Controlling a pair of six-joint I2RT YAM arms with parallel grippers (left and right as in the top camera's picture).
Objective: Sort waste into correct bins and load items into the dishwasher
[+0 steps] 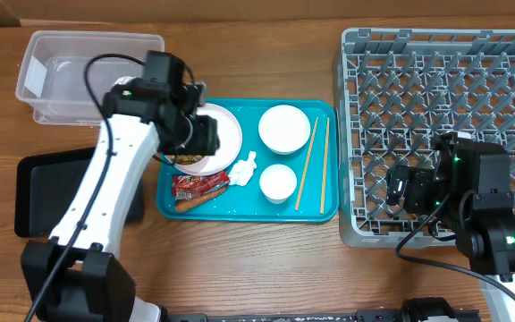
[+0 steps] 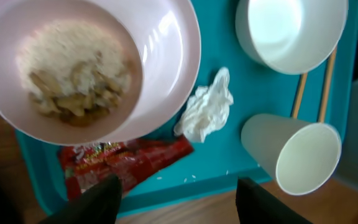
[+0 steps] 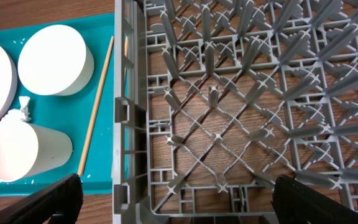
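A pale-pink bowl [image 1: 229,134] with beige food scraps [image 2: 73,74] sits at the left of the teal tray [image 1: 325,210]. My left gripper [image 1: 195,139] hovers over it, open and empty [image 2: 179,202]. In front of the bowl lie a red wrapper [image 2: 129,163], a white tissue [image 2: 207,106] and a small orange piece [image 1: 186,202]. A white bowl [image 1: 284,128], a white cup [image 1: 278,182] and chopsticks [image 1: 311,165] are on the tray's right half. My right gripper [image 1: 409,190] is open and empty [image 3: 176,199] over the front left corner of the grey dish rack [image 1: 445,98].
A clear plastic tub [image 1: 92,72] stands at the back left, and it holds a white tissue. A flat black tray [image 1: 38,192] lies at the left, partly under my left arm. The dish rack holds nothing. Bare wood table lies in front of the teal tray.
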